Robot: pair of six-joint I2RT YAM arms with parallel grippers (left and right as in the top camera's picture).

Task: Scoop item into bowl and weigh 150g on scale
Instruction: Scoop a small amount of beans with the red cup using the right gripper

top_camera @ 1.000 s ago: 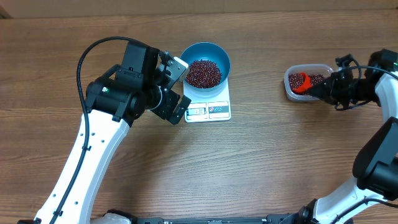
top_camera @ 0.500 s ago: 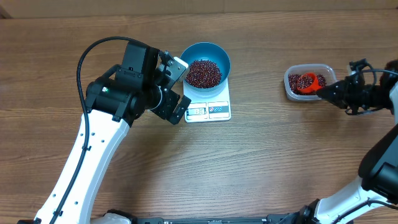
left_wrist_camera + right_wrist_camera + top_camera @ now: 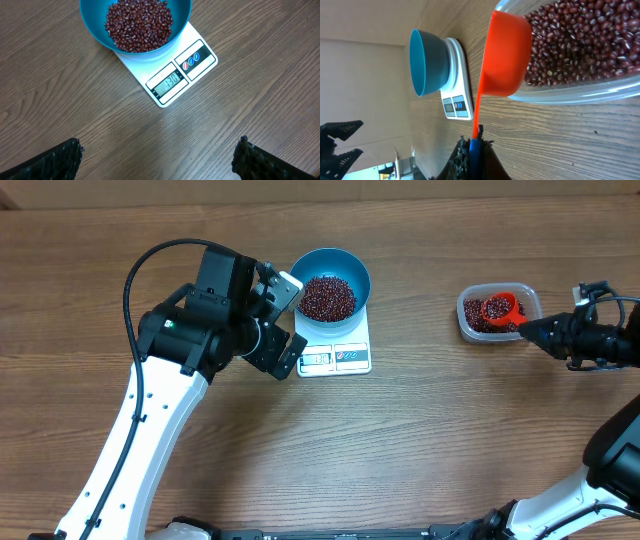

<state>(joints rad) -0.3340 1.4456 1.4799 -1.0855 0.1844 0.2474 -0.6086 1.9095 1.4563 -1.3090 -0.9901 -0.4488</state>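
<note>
The teal bowl (image 3: 358, 272) stands on the white scale (image 3: 352, 358) with a heap of red-brown beans (image 3: 328, 297) in it. In the left wrist view the bowl (image 3: 150, 51) and scale (image 3: 201, 64) lie ahead, and the display shows 130. My left gripper (image 3: 290, 322) hovers open just left of the scale, holding nothing (image 3: 159, 146). My right gripper (image 3: 528, 328) is shut on the handle of an orange scoop (image 3: 500, 308). The scoop's cup is held above the clear tub (image 3: 465, 320) of beans. In the right wrist view the scoop (image 3: 505, 55) is above the tub's rim (image 3: 580, 95), with the gripper (image 3: 475, 142) on its handle.
The tub holds more beans (image 3: 570, 45) at the table's far right. The left arm's body (image 3: 200, 330) rises left of the scale. Bare wood table (image 3: 420, 440) lies between scale and tub and along the front.
The right gripper has drawn back to the right, pulling the orange scoop from the tub's left side toward its right. The left arm, bowl and scale have not moved.
</note>
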